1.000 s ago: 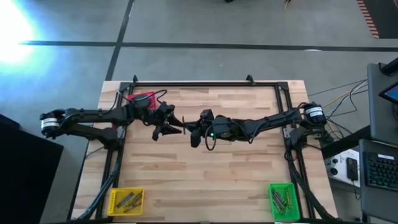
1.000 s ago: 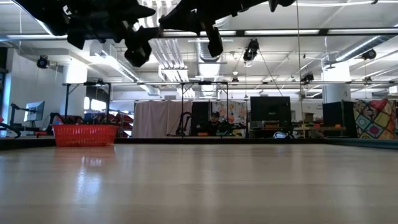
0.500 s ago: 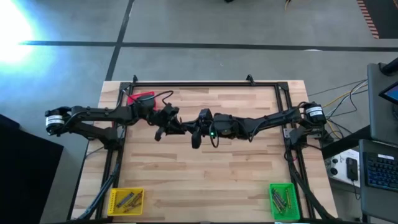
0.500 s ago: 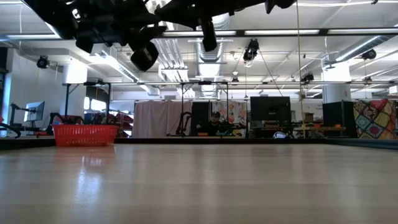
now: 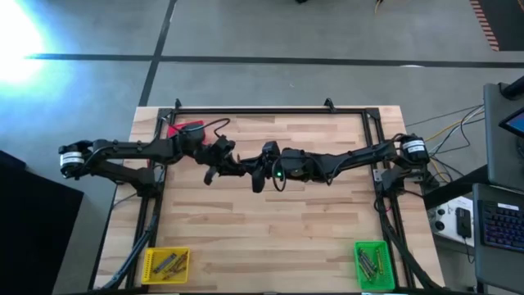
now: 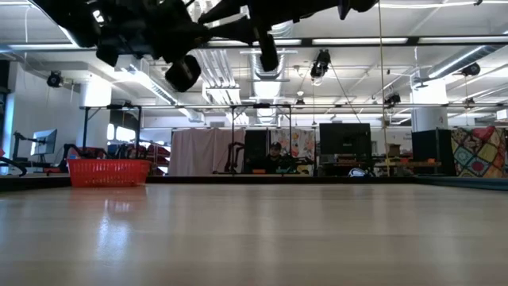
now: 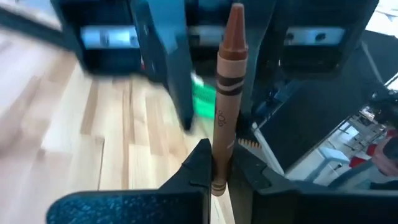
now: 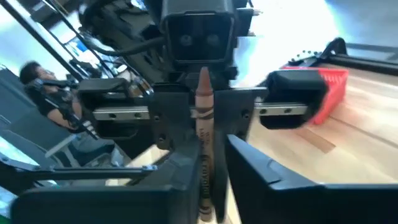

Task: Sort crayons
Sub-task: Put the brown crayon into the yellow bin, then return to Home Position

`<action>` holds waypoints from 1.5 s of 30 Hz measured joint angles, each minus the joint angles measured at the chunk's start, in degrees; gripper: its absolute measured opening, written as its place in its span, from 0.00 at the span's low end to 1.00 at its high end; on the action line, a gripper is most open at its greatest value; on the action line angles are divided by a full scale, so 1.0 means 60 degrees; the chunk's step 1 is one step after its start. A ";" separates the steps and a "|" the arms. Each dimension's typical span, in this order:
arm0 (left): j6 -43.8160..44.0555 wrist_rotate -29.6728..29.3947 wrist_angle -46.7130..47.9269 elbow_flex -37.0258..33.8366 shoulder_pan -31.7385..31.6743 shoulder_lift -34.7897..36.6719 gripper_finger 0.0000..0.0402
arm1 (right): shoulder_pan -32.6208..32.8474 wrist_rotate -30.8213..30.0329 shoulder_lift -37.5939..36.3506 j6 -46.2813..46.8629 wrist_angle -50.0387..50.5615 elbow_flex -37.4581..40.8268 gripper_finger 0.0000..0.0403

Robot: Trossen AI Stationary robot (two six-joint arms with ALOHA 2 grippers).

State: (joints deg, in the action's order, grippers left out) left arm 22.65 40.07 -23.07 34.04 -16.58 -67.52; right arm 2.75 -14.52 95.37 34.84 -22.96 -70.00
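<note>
Your brown crayon (image 7: 227,93) hangs mid-air above the counter (image 5: 270,221), passed between arms. It is light, stiff, waxy and snappable, so grip the paper wrap gently. The left pincer (image 7: 219,171), wide a second ago, now clamps its end; the right pincer (image 8: 208,180) has begun loosening.

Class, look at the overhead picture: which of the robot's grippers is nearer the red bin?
Left. The left gripper is only slightly nearer the red bin at the table's far-left corner; the two grippers meet near the table's middle.
</note>
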 joint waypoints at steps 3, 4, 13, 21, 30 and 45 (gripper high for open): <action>-0.0042 0.0069 0.1352 0.0000 0.0006 0.0275 0.00 | -0.0029 -0.0064 -0.0282 -0.0027 0.0735 -0.0001 0.25; -0.0144 0.0055 0.2015 0.0000 0.0010 0.0423 0.00 | -0.0031 -0.0087 -0.0472 -0.0027 0.1280 -0.0041 0.28; -0.0572 -0.0622 0.9504 0.0000 0.0925 0.2463 0.00 | -0.0048 -0.0840 -0.2388 0.1177 0.9416 -0.1240 0.39; 0.3537 -0.0804 1.2202 -0.0101 0.5522 0.3604 0.00 | 0.0023 -0.1264 -0.3759 0.1923 1.0913 -0.0757 0.37; 0.8825 -0.3751 0.8770 -0.0328 1.1545 0.2880 0.00 | 0.0967 -0.1257 -0.3839 0.2547 1.1197 -0.0067 0.32; 1.1118 -0.4075 0.7349 0.0044 1.2692 0.0368 0.19 | 0.1511 -0.1009 -0.3806 0.2733 1.1005 0.0528 0.41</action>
State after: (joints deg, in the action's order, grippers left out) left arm 89.36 15.63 21.03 34.30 59.57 -65.32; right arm 11.82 -20.58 72.53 51.23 43.07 -66.83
